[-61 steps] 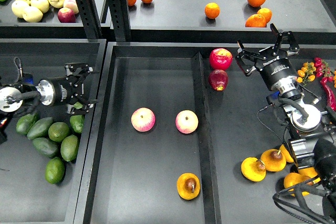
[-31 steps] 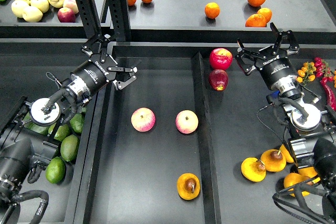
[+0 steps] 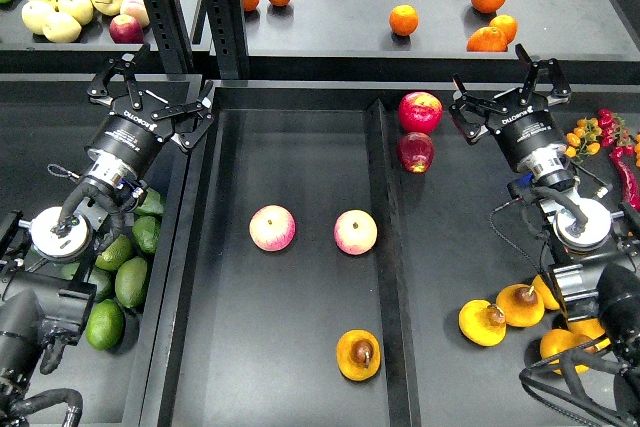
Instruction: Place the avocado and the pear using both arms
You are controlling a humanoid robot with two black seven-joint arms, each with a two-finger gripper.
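So the glossy dark-green egg-shaped avocados (image 3: pixel 118 282) are heaped in the left bin, near side, and the left black clawed gripper (image 3: pixel 150 107) sits well on the far side of them, up by the far edge of that bin with its claws spread wide and nothing in them. That's the relation that matters: the pile lies toward the near side and a bit left of the claws, partly tucked under the arm's own wrist, so I'd guess the arm has to fold back down toward itself to reach one. The avocados' long axes mostly run diagonally, near-left to far-right, though the ones under the arm are hard to read. One lumpy yellow-orange pear with a dark stem end (image 3: pixel 359 355) already lies in the near end of the central black tray (image 3: pixel 300 122), while more yellow-orange pears (image 3: pixel 483 323) sit on the right, near side, much closer to the right arm. The right black gripper (image 3: pixel 512 107) hovers far from them, beside the red apples (image 3: pixel 419 112), fingers apart and empty. Versus half a second ago, the left gripper has swung left, off the tray's far-left corner and back over its bin; the right one hasn't budged, fruit neither.
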